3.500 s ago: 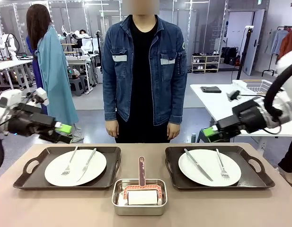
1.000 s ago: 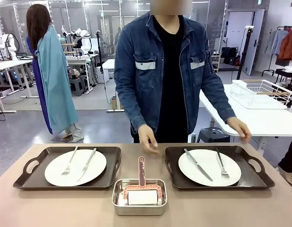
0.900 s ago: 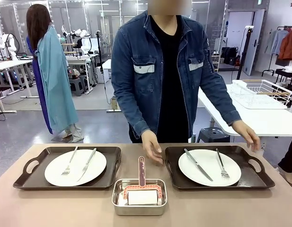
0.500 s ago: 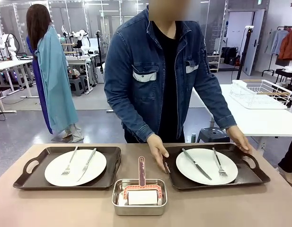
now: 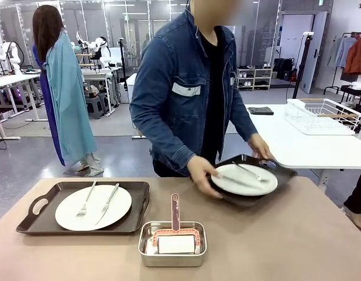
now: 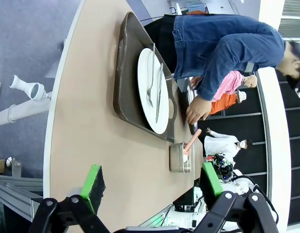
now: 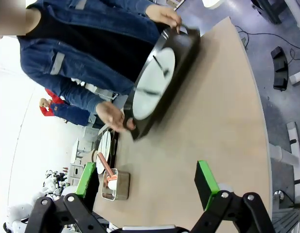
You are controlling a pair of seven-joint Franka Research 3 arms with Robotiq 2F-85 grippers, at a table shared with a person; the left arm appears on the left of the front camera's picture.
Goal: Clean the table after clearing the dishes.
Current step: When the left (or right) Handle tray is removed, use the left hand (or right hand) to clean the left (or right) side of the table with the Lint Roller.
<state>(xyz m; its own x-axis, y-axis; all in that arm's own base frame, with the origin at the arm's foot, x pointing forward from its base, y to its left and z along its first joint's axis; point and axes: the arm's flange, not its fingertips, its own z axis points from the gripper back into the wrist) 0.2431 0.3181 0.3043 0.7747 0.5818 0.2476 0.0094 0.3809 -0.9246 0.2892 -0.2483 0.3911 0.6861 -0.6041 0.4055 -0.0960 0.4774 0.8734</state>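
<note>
- One tray (image 5: 284,174) is off the tabletop (image 5: 309,246) in the person's hands (image 5: 202,172) — any tilt could slide its plate (image 5: 244,180) and cutlery (image 5: 248,171) off.
- Left pincer (image 6: 152,179) and right pincer (image 7: 146,177) gape empty — reaching in now could strike the person.

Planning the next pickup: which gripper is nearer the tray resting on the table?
Left. That tray lies large ahead of the left gripper; from the right gripper it sits far off, past the steel pan.

A moment ago the person stood upright behind the desk (image 5: 320,234); now you see this person bent over it. The tray (image 5: 284,173) on the robot's right, with its plate (image 5: 244,179), has left the desk. One hand (image 5: 202,174) and the other hand (image 5: 260,146) hold it raised.
</note>
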